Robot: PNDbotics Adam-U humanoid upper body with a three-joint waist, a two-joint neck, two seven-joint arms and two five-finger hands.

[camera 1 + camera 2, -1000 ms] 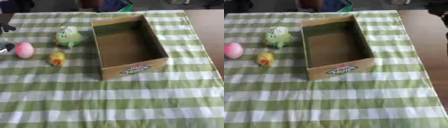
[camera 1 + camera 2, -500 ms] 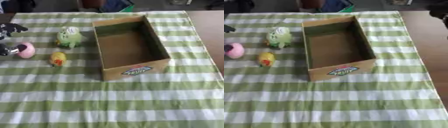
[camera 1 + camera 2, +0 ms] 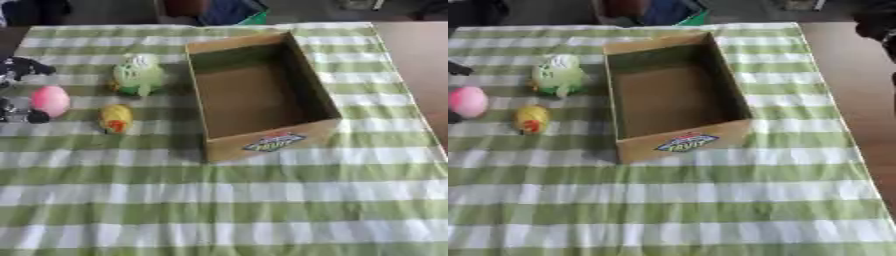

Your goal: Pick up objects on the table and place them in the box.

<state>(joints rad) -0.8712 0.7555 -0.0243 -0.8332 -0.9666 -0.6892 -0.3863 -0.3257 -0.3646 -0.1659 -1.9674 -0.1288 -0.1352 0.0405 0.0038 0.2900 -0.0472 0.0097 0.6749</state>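
Observation:
Near the cloth's left edge lies a pink egg-shaped toy [image 3: 50, 100]. My left hand [image 3: 21, 68] reaches in from the left with its fingers spread. One dark finger is above the toy and another [image 3: 26, 116] just below it, neither closed on it. A small yellow toy [image 3: 115, 118] sits to the right of the pink one. A green toy [image 3: 138, 76] stands beside the box's left wall. The open cardboard box [image 3: 273, 142] is empty. A dark blurred shape [image 3: 878, 27] at the upper right edge may be my right arm, and I cannot make out its hand.
A green-and-white checked cloth [image 3: 262, 200] covers the table, with bare brown tabletop [image 3: 868, 100] to its right. Dark and blue items [image 3: 227, 10] lie beyond the far edge.
My left hand has come further in from the left edge, and its fingers now stand on either side of the pink toy. The toys and the box have not moved.

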